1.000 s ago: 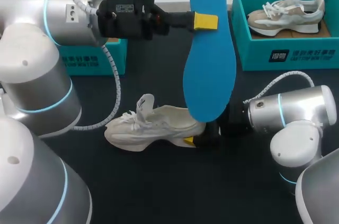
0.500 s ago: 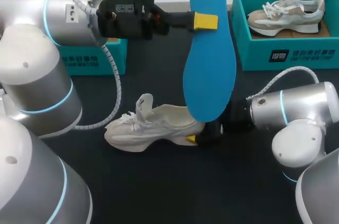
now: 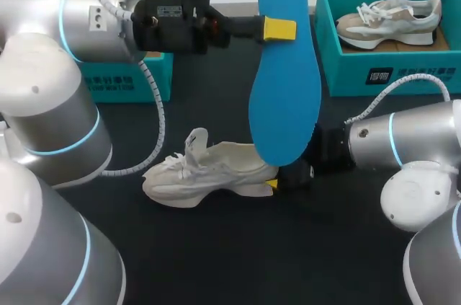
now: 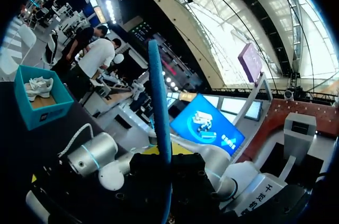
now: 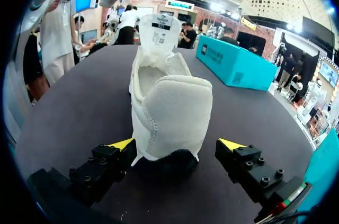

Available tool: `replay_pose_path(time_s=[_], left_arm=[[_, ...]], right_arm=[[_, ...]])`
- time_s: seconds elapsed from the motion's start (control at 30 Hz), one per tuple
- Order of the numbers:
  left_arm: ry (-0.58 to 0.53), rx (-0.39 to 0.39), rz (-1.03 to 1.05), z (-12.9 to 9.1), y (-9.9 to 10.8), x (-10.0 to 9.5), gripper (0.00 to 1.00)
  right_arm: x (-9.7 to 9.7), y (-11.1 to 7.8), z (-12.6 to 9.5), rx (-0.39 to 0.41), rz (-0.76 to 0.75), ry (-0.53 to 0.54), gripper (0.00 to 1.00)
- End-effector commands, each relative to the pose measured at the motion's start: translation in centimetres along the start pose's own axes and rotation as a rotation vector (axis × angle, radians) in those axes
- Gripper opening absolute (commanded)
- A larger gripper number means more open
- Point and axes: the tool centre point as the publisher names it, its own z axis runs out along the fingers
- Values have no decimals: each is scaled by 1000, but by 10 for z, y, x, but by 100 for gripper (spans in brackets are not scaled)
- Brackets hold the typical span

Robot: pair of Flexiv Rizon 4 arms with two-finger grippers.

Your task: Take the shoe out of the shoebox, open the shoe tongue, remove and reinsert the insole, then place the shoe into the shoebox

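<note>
Behind blue insole [image 3: 284,89], shoe [image 3: 216,168] heel partly hidden; left jaws clamp insole, right jaws seemingly released.

Head camera is looking down from behind; wrist cameras are closely facing the shoe [image 5: 168,108] heel and insole [image 4: 159,102] edge, both shared overhead.

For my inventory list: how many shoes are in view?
2. A white shoe lies on the table by the right hand; a second shoe lies in the right shoebox. The left shoebox is mostly hidden and may hold more.
</note>
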Motion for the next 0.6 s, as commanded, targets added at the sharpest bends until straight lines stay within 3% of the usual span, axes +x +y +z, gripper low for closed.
replay_pose_path(time_s=[0.03, 0.2, 0.6], left_arm=[[-1, 2, 0, 0, 2, 0, 0], [-1, 2, 0, 0, 2, 0, 0], [-1, 2, 0, 0, 2, 0, 0]], right_arm=[[-2, 9, -14, 240, -58, 17, 100], [-1, 11, -25, 378, -49, 25, 100], [-1, 11, -25, 378, -49, 25, 100]])
